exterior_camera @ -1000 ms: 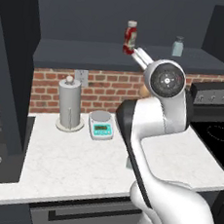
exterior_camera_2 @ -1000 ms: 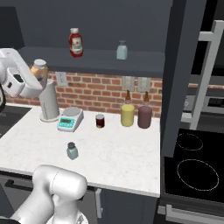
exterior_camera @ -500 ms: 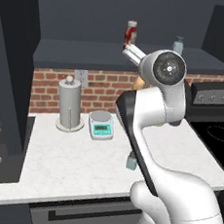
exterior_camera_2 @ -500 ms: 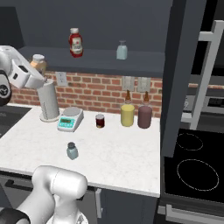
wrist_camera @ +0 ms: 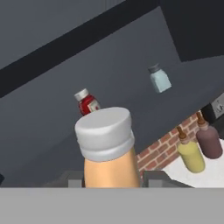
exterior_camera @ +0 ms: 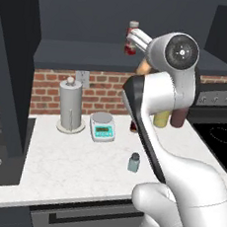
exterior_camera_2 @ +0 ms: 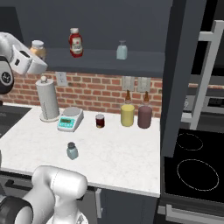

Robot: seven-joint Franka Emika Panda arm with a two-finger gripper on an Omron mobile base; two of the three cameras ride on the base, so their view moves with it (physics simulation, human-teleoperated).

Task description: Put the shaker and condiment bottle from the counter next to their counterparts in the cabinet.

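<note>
Bottle [wrist_camera: 109, 153], orange-tan, white cap: likely rigid, light, smooth-sided and slip-prone; best held at mid-body. Gripper [wrist_camera: 113, 181] closed on its body, raised near the cabinet [exterior_camera_2: 144, 64] shelf, left of the red bottle [exterior_camera_2: 75, 42]. Shaker [exterior_camera_2: 72, 151] stands on the counter [exterior_camera_2: 127, 162], small, apparently hard. Shelf flat, roomy.

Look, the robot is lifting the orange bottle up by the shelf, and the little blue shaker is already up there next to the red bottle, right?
Not quite. The little dark-capped shaker sits on the counter, as the right base view shows.
</note>
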